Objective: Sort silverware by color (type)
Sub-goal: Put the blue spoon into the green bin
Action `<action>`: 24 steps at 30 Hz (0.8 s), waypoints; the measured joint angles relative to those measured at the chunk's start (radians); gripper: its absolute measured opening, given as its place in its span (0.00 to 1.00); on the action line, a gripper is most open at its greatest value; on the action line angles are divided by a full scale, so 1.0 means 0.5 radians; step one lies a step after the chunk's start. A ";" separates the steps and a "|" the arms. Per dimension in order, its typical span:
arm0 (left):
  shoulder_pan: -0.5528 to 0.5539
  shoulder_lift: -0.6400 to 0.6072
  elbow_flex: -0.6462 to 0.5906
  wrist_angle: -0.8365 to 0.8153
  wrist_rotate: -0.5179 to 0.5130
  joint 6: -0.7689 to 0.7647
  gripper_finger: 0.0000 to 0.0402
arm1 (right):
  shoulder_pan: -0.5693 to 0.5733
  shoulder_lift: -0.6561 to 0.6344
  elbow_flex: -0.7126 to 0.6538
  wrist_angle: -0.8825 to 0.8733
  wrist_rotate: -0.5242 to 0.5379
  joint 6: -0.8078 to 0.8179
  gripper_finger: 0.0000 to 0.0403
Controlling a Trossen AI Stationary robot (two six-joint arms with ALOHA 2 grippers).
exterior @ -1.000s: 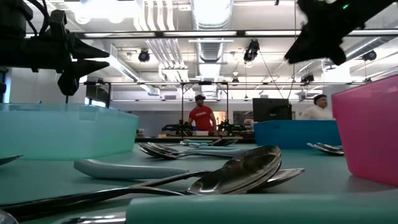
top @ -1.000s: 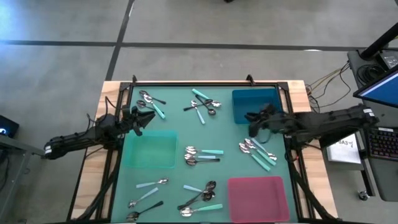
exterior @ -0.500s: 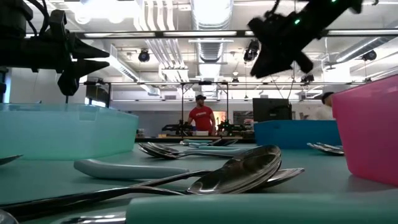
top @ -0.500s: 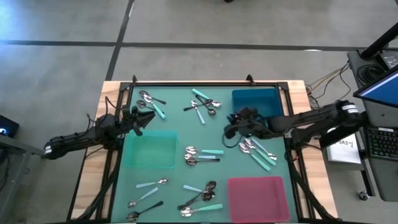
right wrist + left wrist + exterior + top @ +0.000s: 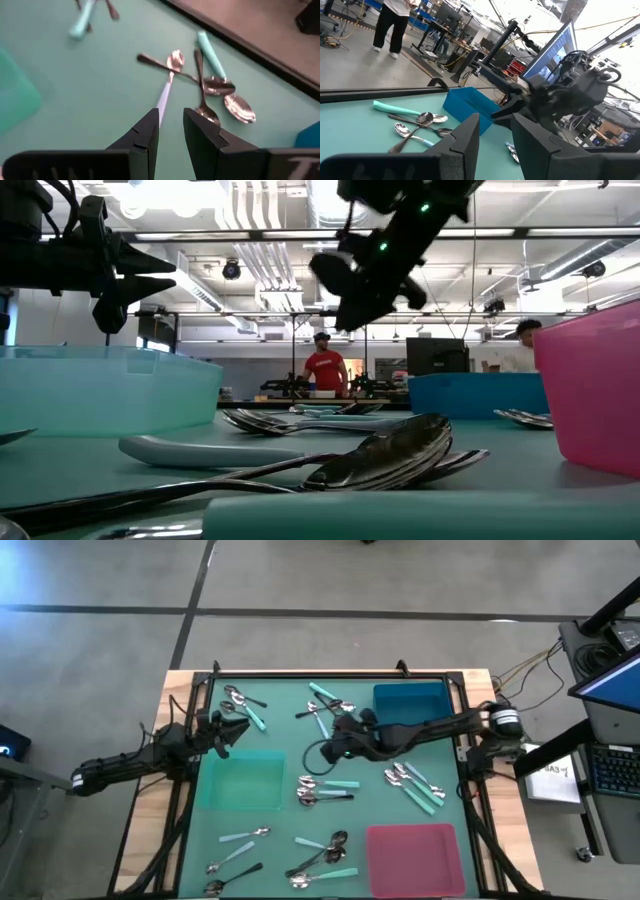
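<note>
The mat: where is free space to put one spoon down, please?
Bare mat lies between the teal tray and the middle spoon group, and between the blue tray and the pink tray, beside the right spoon cluster. The bottom-left spoons and the top group are crowded.

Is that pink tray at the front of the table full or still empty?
Empty. From above, the pink tray shows only its bare pink floor; every spoon lies outside it on the green table.

pink tray [image 5: 592, 395] cut off, foreground spoon [image 5: 375, 460] blurred
</note>
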 joint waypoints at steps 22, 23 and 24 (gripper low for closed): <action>0.000 0.000 0.001 0.001 0.000 0.000 0.24 | -0.297 0.469 0.408 -0.043 -0.448 0.371 0.42; 0.000 0.000 0.001 -0.001 0.000 0.001 0.24 | -0.298 0.481 0.416 -0.043 -0.448 0.371 0.42; 0.000 0.000 0.000 -0.001 -0.001 0.001 0.24 | -0.298 0.496 0.420 -0.046 -0.448 0.365 0.42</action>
